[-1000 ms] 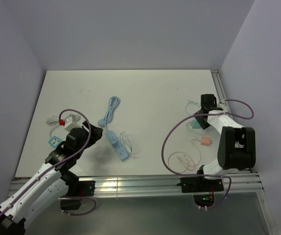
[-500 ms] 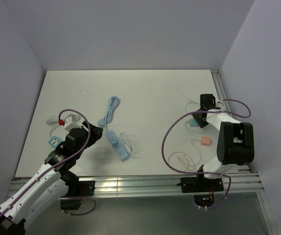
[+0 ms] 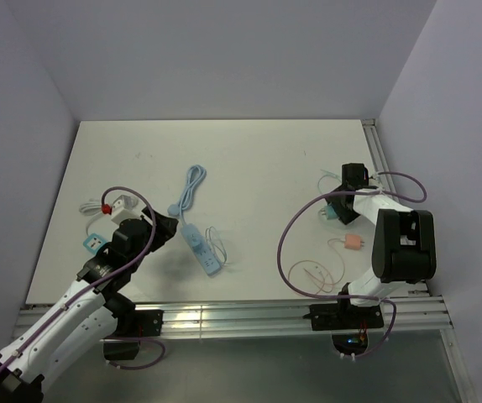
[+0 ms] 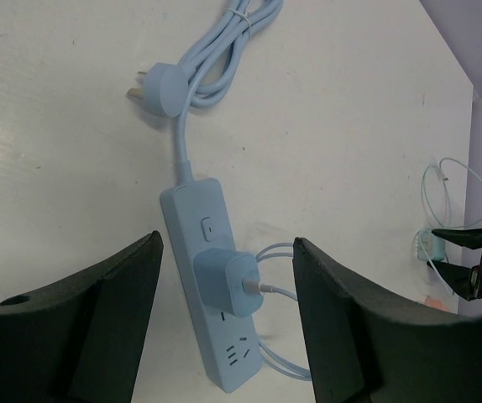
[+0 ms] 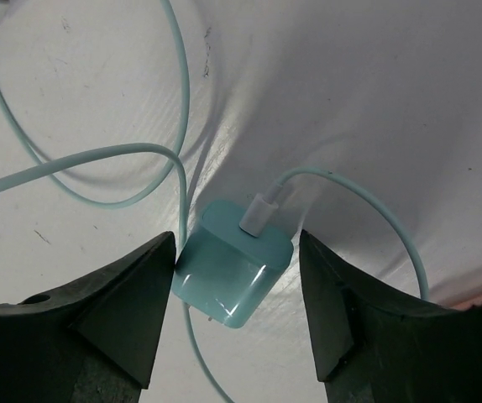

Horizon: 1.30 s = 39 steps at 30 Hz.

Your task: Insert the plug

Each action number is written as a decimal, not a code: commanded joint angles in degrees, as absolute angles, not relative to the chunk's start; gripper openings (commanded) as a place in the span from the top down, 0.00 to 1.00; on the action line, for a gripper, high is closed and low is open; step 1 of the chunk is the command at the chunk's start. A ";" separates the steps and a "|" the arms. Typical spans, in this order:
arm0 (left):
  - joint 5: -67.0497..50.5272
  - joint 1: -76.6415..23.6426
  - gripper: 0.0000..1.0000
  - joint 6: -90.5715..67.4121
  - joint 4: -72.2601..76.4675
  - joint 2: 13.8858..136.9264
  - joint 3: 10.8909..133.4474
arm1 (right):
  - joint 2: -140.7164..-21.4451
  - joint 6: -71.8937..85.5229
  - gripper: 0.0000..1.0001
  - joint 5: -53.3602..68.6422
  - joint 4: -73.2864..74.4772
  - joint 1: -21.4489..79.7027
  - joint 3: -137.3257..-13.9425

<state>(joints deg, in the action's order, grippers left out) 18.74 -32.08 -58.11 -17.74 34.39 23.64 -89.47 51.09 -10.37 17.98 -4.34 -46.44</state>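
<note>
A teal plug (image 5: 233,273) with a pale cable lies on the table between the fingers of my right gripper (image 5: 237,243), which is open. The left finger (image 5: 153,285) touches the plug's edge and the right finger (image 5: 333,285) stands apart from it. From above, that gripper (image 3: 343,207) sits over the teal plug (image 3: 333,212) at the right. A light blue power strip (image 4: 216,336) lies at centre-left with a blue charger (image 4: 227,281) seated in it. My left gripper (image 4: 227,245) hovers open above the strip, holding nothing.
The strip's own coiled cable (image 3: 192,185) and wall plug (image 4: 161,88) lie behind it. A pink plug (image 3: 354,243) with thin cable sits near the right arm's base. A white strip with a red part (image 3: 115,205) and a small teal block (image 3: 95,243) lie at the left edge.
The right gripper's jaws closed in on the teal plug, then spread wider again, and its wrist shifted slightly. The left arm has not moved.
</note>
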 commanded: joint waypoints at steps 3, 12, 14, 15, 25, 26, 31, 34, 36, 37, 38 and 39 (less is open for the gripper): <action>17.49 -32.08 0.31 -57.74 -15.29 34.98 23.55 | -88.94 51.33 0.40 -9.49 17.58 -3.60 -46.23; 16.35 -32.17 0.32 -56.87 -15.65 33.66 23.91 | -83.51 44.84 0.71 -5.89 9.78 -0.54 -44.92; 15.30 -32.08 0.32 -56.60 -14.95 33.31 23.73 | -78.85 41.58 0.73 -6.94 8.35 2.87 -44.91; 14.77 -32.08 0.33 -56.43 -14.51 33.31 23.64 | -77.27 40.35 0.82 -8.34 6.96 4.12 -45.00; -2.97 -32.08 0.39 -54.23 2.87 33.58 20.22 | -64.35 26.54 1.00 -10.31 1.41 18.89 -47.55; -6.90 -32.17 0.39 -54.49 7.51 33.40 19.17 | -63.73 27.15 0.99 -8.54 1.41 19.51 -47.37; -11.95 -32.08 0.39 -56.25 17.48 33.57 15.91 | -58.28 39.97 0.93 6.65 -2.26 21.09 -42.56; -13.62 -32.08 0.44 -55.99 21.35 35.15 15.38 | -56.43 48.24 0.92 13.09 -6.85 23.54 -40.00; -14.94 -32.08 0.48 -56.42 24.60 36.47 15.03 | -56.25 51.67 0.92 12.84 -6.86 25.74 -39.90; -15.46 -32.08 0.49 -56.95 26.18 36.82 14.51 | -56.42 52.29 0.92 12.75 -6.77 28.28 -40.25; -15.99 -32.25 0.50 -57.21 27.50 37.17 14.15 | -56.69 53.51 0.92 12.31 -6.77 29.61 -40.43; -16.69 -32.17 0.50 -57.48 29.25 37.61 13.89 | -56.86 54.05 0.92 11.78 -6.68 30.84 -40.69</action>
<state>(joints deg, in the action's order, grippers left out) -12.56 -32.08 -56.73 19.57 36.77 14.83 -57.49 47.66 9.04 -2.44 27.38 -40.05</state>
